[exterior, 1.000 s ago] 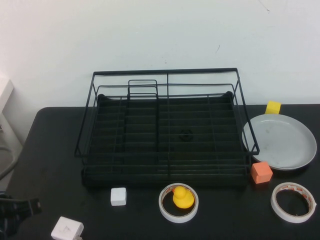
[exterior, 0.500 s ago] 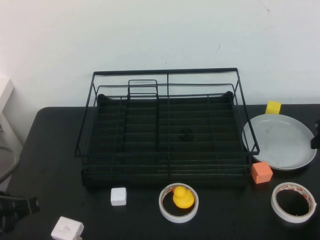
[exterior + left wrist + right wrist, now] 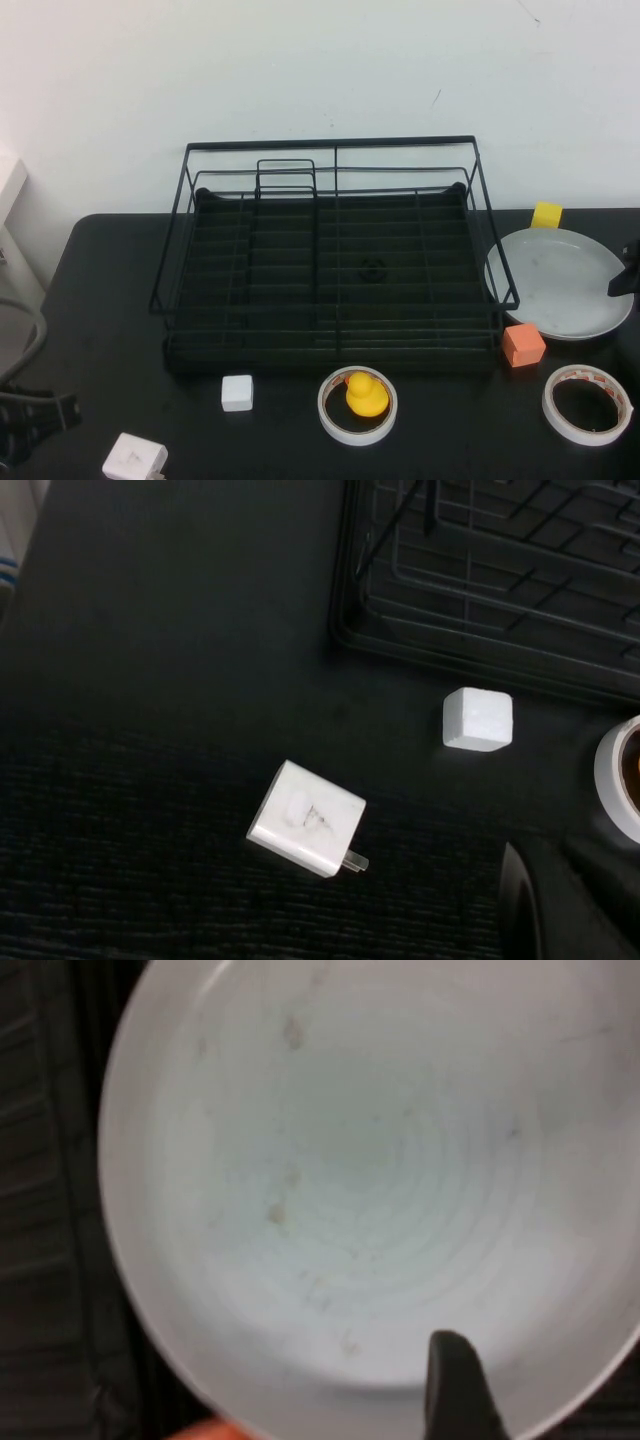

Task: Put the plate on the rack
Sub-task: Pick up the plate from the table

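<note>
The light-grey plate [image 3: 558, 282] lies flat on the black table, just right of the rack. The black wire rack [image 3: 333, 260] stands mid-table with nothing in it. My right gripper [image 3: 625, 277] comes in from the right edge of the high view and hangs over the plate's right rim. In the right wrist view the plate [image 3: 360, 1180] fills the picture and one dark finger [image 3: 458, 1390] shows above it, with no second finger beside it; it is open and holds nothing. My left gripper [image 3: 565, 915] is high at the front left, shut and empty.
An orange cube [image 3: 522, 345] touches the plate's front rim and a yellow block [image 3: 546, 214] sits behind it. Along the front are a tape ring [image 3: 587, 403], a second ring [image 3: 357, 405] holding a yellow duck [image 3: 366, 392], a white cube [image 3: 237, 392] and a white charger [image 3: 134, 459].
My right gripper has come into view at the right edge and moved in over the plate's right rim. The left arm has shifted slightly at the front left. The plate has not moved.
</note>
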`<action>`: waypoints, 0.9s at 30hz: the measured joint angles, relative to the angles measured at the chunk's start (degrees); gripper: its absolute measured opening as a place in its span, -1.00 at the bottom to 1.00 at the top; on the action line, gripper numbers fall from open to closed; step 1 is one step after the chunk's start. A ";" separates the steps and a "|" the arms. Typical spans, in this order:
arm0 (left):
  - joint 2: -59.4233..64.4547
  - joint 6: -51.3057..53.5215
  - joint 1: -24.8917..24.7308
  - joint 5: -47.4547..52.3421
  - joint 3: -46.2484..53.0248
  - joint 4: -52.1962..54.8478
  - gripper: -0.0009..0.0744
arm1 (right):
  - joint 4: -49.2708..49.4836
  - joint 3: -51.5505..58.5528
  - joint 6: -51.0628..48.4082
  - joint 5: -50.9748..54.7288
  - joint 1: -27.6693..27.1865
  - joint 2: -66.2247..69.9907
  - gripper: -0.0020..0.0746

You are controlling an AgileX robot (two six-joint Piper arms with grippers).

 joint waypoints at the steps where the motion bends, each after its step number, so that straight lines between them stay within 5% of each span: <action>1: 0.00 0.10 0.00 0.00 0.00 0.00 -0.98 | 0.42 -0.13 -0.09 -0.43 0.00 0.51 0.00; 19: 0.00 0.67 0.00 -0.41 0.09 0.00 -0.98 | 13.84 -1.13 -10.93 -5.47 0.31 7.68 -0.08; 23: 0.00 0.93 0.00 -0.77 0.33 0.00 -0.98 | 14.21 -1.13 -11.62 -7.02 0.36 7.70 -0.27; 27: 0.00 0.93 0.00 -1.03 0.59 -0.89 -0.98 | 14.31 -1.13 -12.52 -7.38 0.36 7.80 -0.70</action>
